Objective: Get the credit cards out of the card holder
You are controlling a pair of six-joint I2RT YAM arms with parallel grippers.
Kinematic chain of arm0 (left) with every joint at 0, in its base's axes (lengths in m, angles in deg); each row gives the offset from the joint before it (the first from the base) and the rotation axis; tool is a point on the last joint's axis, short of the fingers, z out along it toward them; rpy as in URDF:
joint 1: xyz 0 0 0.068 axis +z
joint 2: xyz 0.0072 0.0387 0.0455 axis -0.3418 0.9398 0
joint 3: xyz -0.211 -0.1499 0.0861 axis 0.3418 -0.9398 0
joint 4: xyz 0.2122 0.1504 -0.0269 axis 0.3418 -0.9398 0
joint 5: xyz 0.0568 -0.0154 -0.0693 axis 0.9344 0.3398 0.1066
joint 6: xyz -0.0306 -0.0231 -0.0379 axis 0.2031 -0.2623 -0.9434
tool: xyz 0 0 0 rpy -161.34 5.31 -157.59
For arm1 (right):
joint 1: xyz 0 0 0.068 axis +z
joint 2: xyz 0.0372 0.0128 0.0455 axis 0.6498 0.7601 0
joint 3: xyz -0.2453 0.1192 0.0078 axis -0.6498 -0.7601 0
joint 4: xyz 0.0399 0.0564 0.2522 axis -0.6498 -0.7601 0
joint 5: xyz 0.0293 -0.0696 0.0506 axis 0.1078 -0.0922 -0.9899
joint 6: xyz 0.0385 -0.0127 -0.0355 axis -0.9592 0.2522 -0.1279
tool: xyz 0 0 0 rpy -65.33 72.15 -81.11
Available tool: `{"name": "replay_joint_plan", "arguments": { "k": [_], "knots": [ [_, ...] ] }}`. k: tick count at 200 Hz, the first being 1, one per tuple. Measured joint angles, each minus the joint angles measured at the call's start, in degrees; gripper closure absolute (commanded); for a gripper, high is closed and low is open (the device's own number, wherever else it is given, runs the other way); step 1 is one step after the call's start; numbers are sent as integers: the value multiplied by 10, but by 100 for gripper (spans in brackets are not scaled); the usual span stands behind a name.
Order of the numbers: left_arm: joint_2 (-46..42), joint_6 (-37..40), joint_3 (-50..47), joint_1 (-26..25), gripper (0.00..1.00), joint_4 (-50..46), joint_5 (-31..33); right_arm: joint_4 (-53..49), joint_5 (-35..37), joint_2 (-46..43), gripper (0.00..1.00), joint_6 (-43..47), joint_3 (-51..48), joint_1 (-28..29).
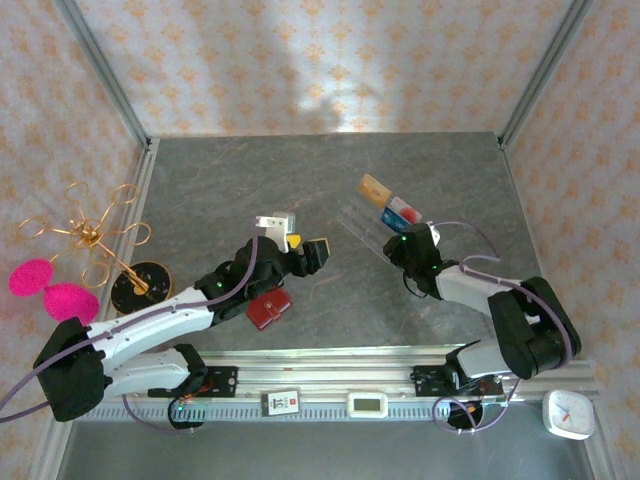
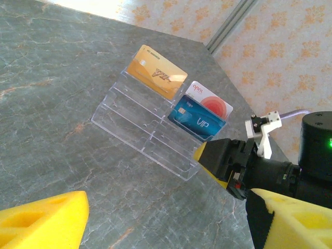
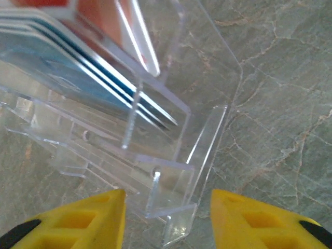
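Note:
The card holder (image 1: 270,310), a small dark red wallet, lies flat on the grey table right beside my left forearm. The credit cards are visible. My left gripper (image 1: 306,247) hovers beyond the wallet, toward the table's middle. In the left wrist view its yellow fingers (image 2: 44,220) stand wide apart, and this left gripper (image 2: 168,210) is open over bare table. My right gripper (image 1: 398,240) is at the near end of a clear acrylic stand (image 1: 362,222). In the right wrist view this gripper (image 3: 168,215) is open, with the stand's corner (image 3: 176,202) between its yellow fingers.
The stand (image 2: 140,124) holds a gold card (image 2: 155,77), a white-and-red card (image 2: 210,99) and a blue card (image 2: 197,120). A gold wire ornament (image 1: 88,235) on a black disc and pink pads (image 1: 50,288) sit off the table's left edge. A white clock (image 1: 568,413) lies at the near right.

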Motion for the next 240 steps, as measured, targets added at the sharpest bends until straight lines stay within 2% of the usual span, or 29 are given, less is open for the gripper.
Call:
{"name": "replay_joint_plan", "arguments": {
  "k": [49,73,103,143,192,240],
  "knots": [
    [-2,1,0,0,19,0,0,24,4,23,62,-12,-2,6],
    [-6,1,0,0,19,0,0,37,7,33,71,-9,2,7],
    [-15,1,-1,1,19,0,0,40,4,48,77,7,9,7],
    [-21,1,-2,5,19,-1,0,33,-22,74,83,64,41,7],
    [-32,1,-14,18,19,-5,0,-5,-60,79,84,158,68,7],
    [-53,0,-25,28,18,-11,-2,-69,-136,92,83,268,109,9]
  ]
}}
